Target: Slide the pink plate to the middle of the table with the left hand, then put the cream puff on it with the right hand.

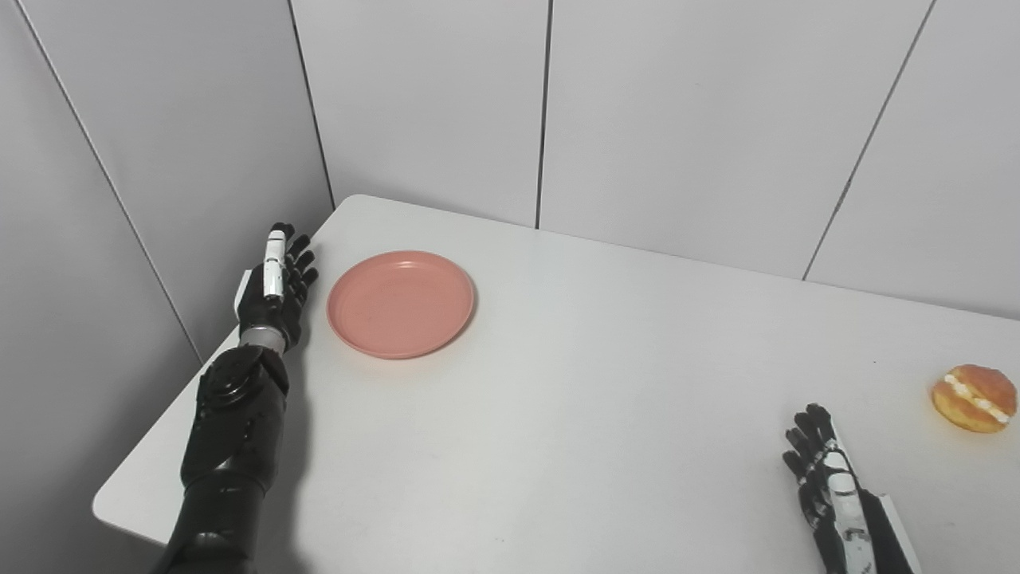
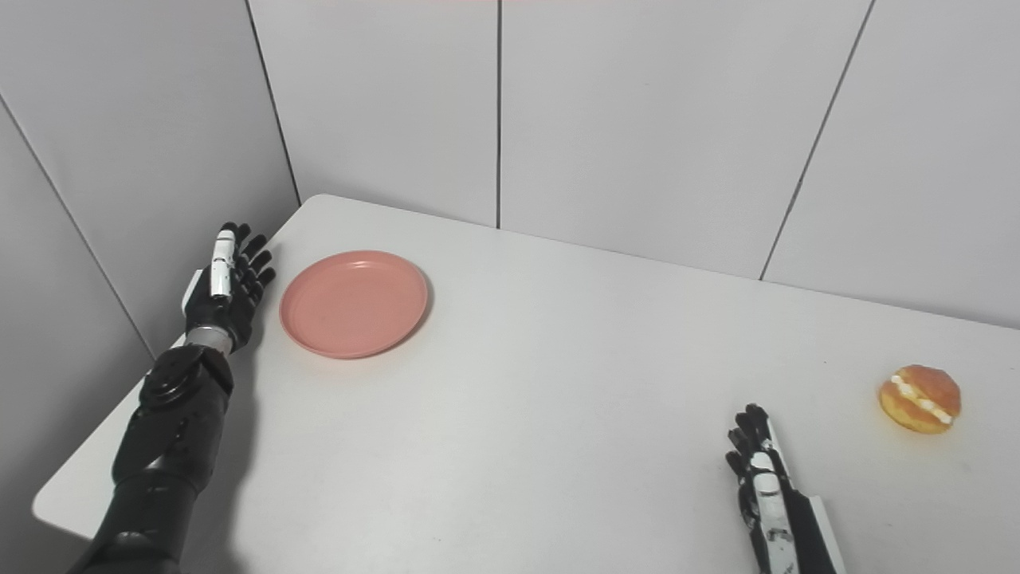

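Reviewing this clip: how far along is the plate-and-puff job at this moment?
Nothing looks done yet. The pink plate sits empty near the table's far left corner, not the middle. In hand: the left hand is beside the plate's left rim, open, apparently not touching it. Left: slide the plate to the middle, then the right hand, empty, must take the cream puff from the right side and place it.

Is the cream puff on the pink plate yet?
No, the cream puff sits on the table's right side, far from the empty pink plate at the left.
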### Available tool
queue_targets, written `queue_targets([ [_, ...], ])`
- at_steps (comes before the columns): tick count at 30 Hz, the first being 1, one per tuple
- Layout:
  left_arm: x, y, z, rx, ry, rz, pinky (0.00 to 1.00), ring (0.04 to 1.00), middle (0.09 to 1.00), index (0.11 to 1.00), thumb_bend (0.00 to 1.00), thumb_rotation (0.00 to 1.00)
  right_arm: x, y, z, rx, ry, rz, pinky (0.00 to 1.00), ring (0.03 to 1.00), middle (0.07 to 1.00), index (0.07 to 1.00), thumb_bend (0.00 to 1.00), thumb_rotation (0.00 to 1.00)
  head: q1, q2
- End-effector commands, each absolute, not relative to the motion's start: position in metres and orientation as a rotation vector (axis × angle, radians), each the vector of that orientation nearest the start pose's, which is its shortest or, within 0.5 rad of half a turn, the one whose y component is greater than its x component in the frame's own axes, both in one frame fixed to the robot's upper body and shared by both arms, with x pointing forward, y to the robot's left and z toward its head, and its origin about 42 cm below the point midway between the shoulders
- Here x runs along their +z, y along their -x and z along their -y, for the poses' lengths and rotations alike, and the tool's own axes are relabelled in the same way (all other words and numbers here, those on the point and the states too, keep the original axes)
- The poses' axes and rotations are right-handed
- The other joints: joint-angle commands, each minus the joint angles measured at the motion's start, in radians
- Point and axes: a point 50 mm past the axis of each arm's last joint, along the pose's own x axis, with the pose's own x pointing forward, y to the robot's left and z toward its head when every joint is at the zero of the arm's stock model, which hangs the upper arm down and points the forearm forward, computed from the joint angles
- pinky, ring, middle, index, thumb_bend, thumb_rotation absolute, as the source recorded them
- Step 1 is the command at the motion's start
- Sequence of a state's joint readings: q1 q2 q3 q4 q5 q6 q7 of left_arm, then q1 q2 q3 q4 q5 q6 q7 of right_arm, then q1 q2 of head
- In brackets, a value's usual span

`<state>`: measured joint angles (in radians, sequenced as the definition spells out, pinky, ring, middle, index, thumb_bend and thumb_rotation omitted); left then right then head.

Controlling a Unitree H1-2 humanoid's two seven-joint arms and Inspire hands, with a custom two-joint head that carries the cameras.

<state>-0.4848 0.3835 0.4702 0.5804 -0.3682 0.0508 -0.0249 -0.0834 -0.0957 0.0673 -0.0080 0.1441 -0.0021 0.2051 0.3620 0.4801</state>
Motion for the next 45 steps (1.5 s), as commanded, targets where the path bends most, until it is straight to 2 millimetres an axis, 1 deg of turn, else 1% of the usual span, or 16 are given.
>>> queue_targets([
  [1, 0.188, -0.419, -0.455, 0.408, 0.241, 0.121, 0.97, 0.957, 0.944, 0.919, 0.36, 1.0, 0.116, -0.308, 0.208, 0.296, -0.041, 0.046, 1.0, 1.0, 1.0, 1.0, 0.31, 1.0, 0.001, 0.001],
  [3, 0.183, -0.421, -0.453, 0.393, 0.257, 0.112, 0.95, 0.955, 0.952, 0.923, 0.35, 1.0, 0.116, -0.308, 0.208, 0.295, -0.044, 0.047, 1.0, 1.0, 1.0, 1.0, 0.31, 1.0, 0.001, 0.001],
  [8, 0.17, -0.427, -0.448, 0.377, 0.261, 0.074, 0.97, 0.951, 0.956, 0.943, 0.33, 1.0, 0.117, -0.307, 0.207, 0.295, -0.04, 0.041, 1.0, 1.0, 1.0, 1.0, 0.33, 1.0, -0.003, 0.007],
  [12, 0.163, -0.43, -0.438, 0.364, 0.266, 0.047, 0.97, 0.949, 0.954, 0.939, 0.38, 1.0, 0.118, -0.307, 0.207, 0.292, -0.039, 0.04, 1.0, 1.0, 1.0, 1.0, 0.34, 1.0, -0.008, 0.011],
  [14, 0.159, -0.433, -0.435, 0.354, 0.266, 0.03, 0.97, 0.941, 0.939, 0.92, 0.39, 1.0, 0.118, -0.307, 0.207, 0.294, -0.037, 0.044, 1.0, 1.0, 1.0, 1.0, 0.33, 1.0, -0.01, 0.012],
  [18, 0.152, -0.437, -0.427, 0.319, 0.268, 0.022, 0.96, 0.933, 0.932, 0.918, 0.41, 1.0, 0.117, -0.307, 0.207, 0.291, -0.03, 0.043, 1.0, 1.0, 1.0, 1.0, 0.34, 1.0, -0.014, 0.015],
  [27, 0.151, -0.435, -0.4, 0.26, 0.265, 0.008, 0.93, 0.922, 0.927, 0.925, 0.39, 1.0, 0.117, -0.308, 0.204, 0.295, -0.035, 0.045, 1.0, 1.0, 1.0, 1.0, 0.33, 1.0, -0.03, 0.025],
  [31, 0.151, -0.434, -0.389, 0.236, 0.279, -0.007, 0.94, 0.925, 0.933, 0.928, 0.39, 1.0, 0.117, -0.308, 0.203, 0.297, -0.043, 0.046, 1.0, 1.0, 1.0, 1.0, 0.34, 1.0, -0.035, 0.027],
  [36, 0.147, -0.431, -0.371, 0.182, 0.275, -0.026, 0.95, 0.933, 0.942, 0.936, 0.38, 1.0, 0.118, -0.308, 0.202, 0.292, -0.04, 0.048, 1.0, 1.0, 1.0, 1.0, 0.35, 1.0, -0.043, 0.034],
  [41, 0.142, -0.433, -0.36, 0.154, 0.273, -0.055, 0.97, 0.947, 0.953, 0.948, 0.38, 1.0, 0.118, -0.308, 0.201, 0.296, -0.035, 0.053, 1.0, 1.0, 1.0, 1.0, 0.34, 1.0, -0.056, 0.044],
  [45, 0.139, -0.433, -0.349, 0.147, 0.289, -0.07, 0.95, 0.918, 0.927, 0.923, 0.38, 1.0, 0.118, -0.308, 0.2, 0.296, -0.033, 0.052, 1.0, 1.0, 1.0, 1.0, 0.35, 1.0, -0.069, 0.05],
])
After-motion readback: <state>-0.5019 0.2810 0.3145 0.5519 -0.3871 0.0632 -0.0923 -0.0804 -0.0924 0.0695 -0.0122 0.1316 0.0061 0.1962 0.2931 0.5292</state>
